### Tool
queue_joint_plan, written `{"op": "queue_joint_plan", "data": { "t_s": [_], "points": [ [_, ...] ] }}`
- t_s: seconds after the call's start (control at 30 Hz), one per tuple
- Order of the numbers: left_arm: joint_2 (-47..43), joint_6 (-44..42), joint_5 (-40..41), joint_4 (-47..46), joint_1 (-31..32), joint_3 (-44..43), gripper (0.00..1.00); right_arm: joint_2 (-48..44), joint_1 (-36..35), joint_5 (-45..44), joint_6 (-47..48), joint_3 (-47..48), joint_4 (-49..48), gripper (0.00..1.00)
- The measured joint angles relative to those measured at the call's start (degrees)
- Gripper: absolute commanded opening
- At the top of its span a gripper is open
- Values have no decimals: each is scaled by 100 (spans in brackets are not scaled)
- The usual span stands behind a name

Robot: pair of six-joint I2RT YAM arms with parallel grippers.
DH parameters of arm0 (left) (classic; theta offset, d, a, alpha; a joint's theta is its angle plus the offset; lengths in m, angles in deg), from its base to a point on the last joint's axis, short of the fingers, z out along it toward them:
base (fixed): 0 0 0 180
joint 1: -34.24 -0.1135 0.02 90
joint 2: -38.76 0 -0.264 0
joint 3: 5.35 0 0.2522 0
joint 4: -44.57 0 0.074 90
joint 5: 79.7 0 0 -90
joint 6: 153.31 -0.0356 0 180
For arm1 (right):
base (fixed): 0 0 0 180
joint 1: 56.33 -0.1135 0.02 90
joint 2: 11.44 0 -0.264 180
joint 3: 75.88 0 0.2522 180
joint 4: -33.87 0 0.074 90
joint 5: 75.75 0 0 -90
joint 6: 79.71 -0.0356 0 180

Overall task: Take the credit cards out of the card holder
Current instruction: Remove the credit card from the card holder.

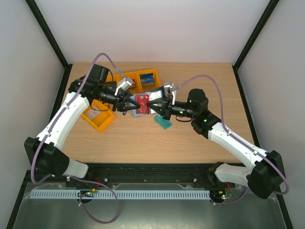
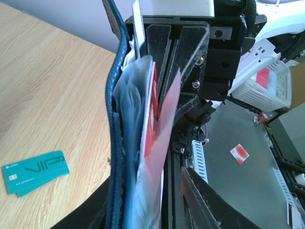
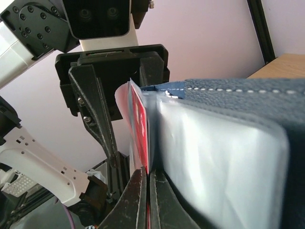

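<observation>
The card holder (image 1: 141,112) hangs above the table's middle between both grippers. It is navy outside (image 2: 114,119) (image 3: 238,95), with clear sleeves fanned open. A red credit card (image 1: 142,99) (image 2: 151,119) (image 3: 139,129) sits in the outermost sleeve. My right gripper (image 1: 155,106) (image 3: 149,174) is shut on that card's lower edge, with red showing between its fingers. My left gripper (image 1: 125,104) (image 2: 143,191) straddles the holder from the other side with its jaws open. One finger lies by the navy cover. The other finger (image 2: 209,200) stands apart from the sleeve.
A teal card (image 1: 163,122) (image 2: 35,171) lies flat on the wood under the right gripper. Orange bins stand at the left (image 1: 98,119) and at the back (image 1: 145,78). A white basket (image 2: 267,86) is behind the left arm. A red-and-white card (image 2: 239,153) lies on the grey floor.
</observation>
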Motion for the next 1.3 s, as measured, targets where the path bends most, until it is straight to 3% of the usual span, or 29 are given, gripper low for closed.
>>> {"op": "queue_joint_plan", "data": {
  "t_s": [0.07,0.23,0.3,0.4,0.53,0.73,0.87,1.07,1.3],
  "points": [
    [0,-37,2,48,-4,0,33,0,48,11,28,7,22,2],
    [2,-96,4,76,-11,2,15,-2,70,52,116,74,149,2],
    [2,-87,2,74,-22,2,16,-7,70,66,144,94,173,2],
    [4,-76,9,72,-22,20,24,-55,72,46,232,96,278,2],
    [4,-81,20,76,-22,68,24,-155,133,-22,367,120,516,2],
    [4,-70,13,79,-22,76,4,-168,146,-26,404,188,625,2],
    [4,-72,9,63,-22,79,11,-188,157,-79,487,197,713,2],
    [4,-44,39,9,-2,85,10,-271,149,-168,796,354,1178,2],
    [31,4,74,-35,0,116,19,-282,149,-299,988,437,1458,2]
  ]
}}
